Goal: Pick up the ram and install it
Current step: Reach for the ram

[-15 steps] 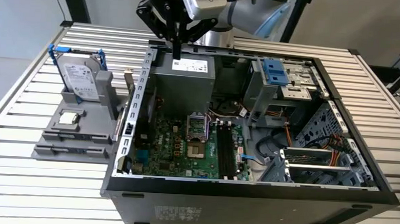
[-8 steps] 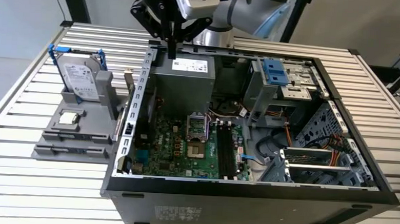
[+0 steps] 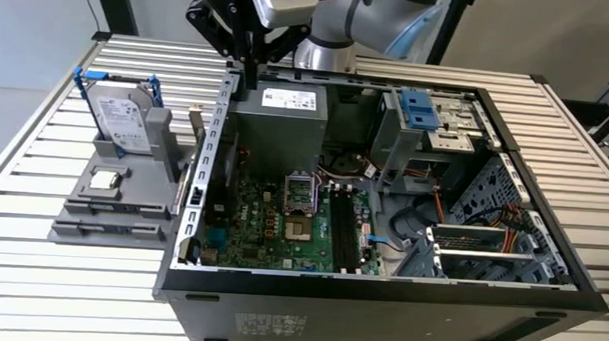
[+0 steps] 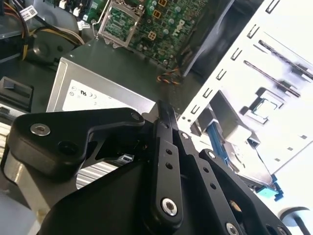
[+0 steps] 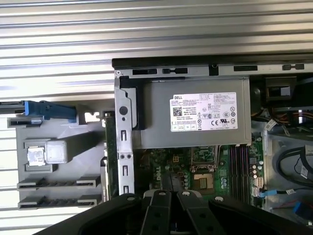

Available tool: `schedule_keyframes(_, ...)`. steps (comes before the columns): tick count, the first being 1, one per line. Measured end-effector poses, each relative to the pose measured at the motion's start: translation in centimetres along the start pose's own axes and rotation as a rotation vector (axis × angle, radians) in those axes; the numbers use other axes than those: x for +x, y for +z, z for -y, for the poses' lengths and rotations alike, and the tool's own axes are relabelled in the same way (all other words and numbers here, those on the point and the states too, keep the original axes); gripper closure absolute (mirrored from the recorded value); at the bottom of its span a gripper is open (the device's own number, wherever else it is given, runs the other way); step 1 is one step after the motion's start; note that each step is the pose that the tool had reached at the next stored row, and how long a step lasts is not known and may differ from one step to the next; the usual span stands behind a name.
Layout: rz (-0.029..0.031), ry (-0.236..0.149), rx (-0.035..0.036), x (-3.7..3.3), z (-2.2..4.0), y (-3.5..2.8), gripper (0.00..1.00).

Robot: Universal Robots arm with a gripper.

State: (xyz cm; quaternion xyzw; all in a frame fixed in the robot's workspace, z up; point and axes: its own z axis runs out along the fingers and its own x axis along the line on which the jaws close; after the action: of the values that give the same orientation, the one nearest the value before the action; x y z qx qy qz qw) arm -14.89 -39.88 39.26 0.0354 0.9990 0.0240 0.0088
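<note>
The ram (image 3: 193,145) is in the long, low black holders at the front of the grey fixture (image 3: 115,207), just outside the case's wall on the exterior view's left; the first wrist view also shows the ram (image 5: 110,147). My gripper (image 3: 249,80) hangs over the back corner of the open computer case (image 3: 382,288), above the edge of the power supply (image 3: 286,111). It is higher than the ram and apart from it. Its black fingers (image 5: 164,196) are pressed together with nothing between them, and in the second wrist view the gripper (image 4: 161,110) tapers to a closed tip. The black memory slots (image 3: 341,227) lie on the motherboard.
A silver hard drive with blue rails (image 3: 119,118) stands upright at the back of the fixture. Inside the case are the motherboard (image 3: 270,223), cables and a drive cage (image 3: 422,122). The slatted metal table (image 3: 48,282) surrounds the case.
</note>
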Motion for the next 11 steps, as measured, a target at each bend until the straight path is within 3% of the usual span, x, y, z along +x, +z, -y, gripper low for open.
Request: schedule_keyframes(11, 0.0000, 0.000, 0.0000, 1.83, 0.12, -0.03, 1.00)
